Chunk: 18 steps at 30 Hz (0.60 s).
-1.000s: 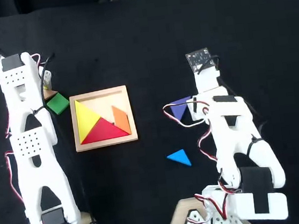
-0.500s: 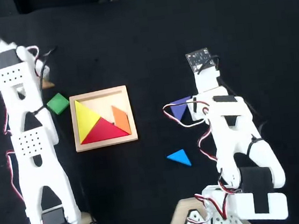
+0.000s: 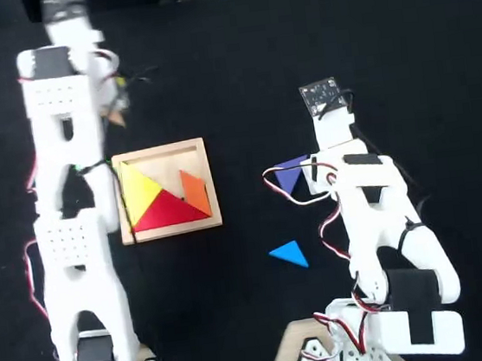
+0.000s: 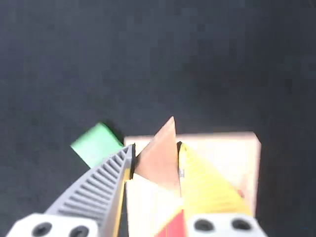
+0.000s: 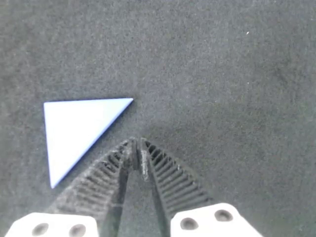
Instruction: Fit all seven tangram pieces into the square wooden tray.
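**Left gripper clamped on tan triangle; three pieces seated in tray**

1. Tray (image 3: pixel 171 232): lies flat on the black table (image 3: pixel 417 47), left of centre, just beside the left arm (image 3: pixel 75 252).
2. Tray contents:
   - The yellow triangle (image 3: pixel 140 192) sits against the left wall.
   - The red triangle (image 3: pixel 170 211) sits along the near wall.
   - The orange piece (image 3: pixel 195 193) sits against the right wall.
   - The strip along the far wall is bare wood.
3. Left gripper (image 4: pixel 154 162): its fingers are closed on the tan triangle (image 4: pixel 163 140), one on each side edge. The piece is held roughly flat between them. In the high view, gripper and piece are beyond the tray's far-left corner, toward the table's far-left area. Both are raised clear above the table.
4. Green piece (image 4: pixel 96 144): lies on the table just outside the tray's corner, apart from the wood.
5. Right gripper (image 5: pixel 134 148): its fingers are pressed together with nothing between them. The tips are just beside one corner of the purple triangle (image 3: pixel 290 173). Contact with it cannot be confirmed.
6. Purple triangle: flat on the table, right of the tray and well apart from it, partly under the right arm (image 3: pixel 375 209).
7. Blue triangle (image 3: pixel 289 254): flat on the table, nearer the near edge, between the two arm bases and apart from every other piece.
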Tool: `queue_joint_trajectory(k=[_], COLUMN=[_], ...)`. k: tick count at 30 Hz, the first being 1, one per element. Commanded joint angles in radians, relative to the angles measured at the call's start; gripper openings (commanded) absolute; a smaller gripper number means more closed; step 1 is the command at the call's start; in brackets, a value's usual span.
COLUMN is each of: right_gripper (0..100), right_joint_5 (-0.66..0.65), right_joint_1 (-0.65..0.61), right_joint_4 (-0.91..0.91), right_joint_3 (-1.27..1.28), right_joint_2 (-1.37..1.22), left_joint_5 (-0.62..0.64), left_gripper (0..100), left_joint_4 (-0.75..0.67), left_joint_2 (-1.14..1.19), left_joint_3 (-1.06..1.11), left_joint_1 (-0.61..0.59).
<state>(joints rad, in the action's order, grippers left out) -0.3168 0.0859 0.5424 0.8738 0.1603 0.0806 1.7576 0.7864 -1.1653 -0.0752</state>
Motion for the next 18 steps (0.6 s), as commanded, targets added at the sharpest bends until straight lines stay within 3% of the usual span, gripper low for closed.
queue_joint_trajectory(k=[1, 11, 18], right_gripper=[1.1, 1.1, 1.1], right_joint_5=[0.002, 0.002, 0.002], right_joint_1=[-0.014, -0.014, -0.014], right_joint_4=[-0.018, -0.018, -0.018], right_joint_3=[-0.004, -0.004, -0.004], right_joint_2=[0.001, 0.001, 0.001], left_joint_5=[-0.021, -0.091, -0.095], left_gripper=[3, 3, 3], left_joint_4=[-0.018, -0.549, -0.597], left_joint_2=[-0.287, -0.339, -0.333], left_joint_3=[0.38, 1.003, 1.044], left_joint_1=[0.12, 0.16, 0.163])
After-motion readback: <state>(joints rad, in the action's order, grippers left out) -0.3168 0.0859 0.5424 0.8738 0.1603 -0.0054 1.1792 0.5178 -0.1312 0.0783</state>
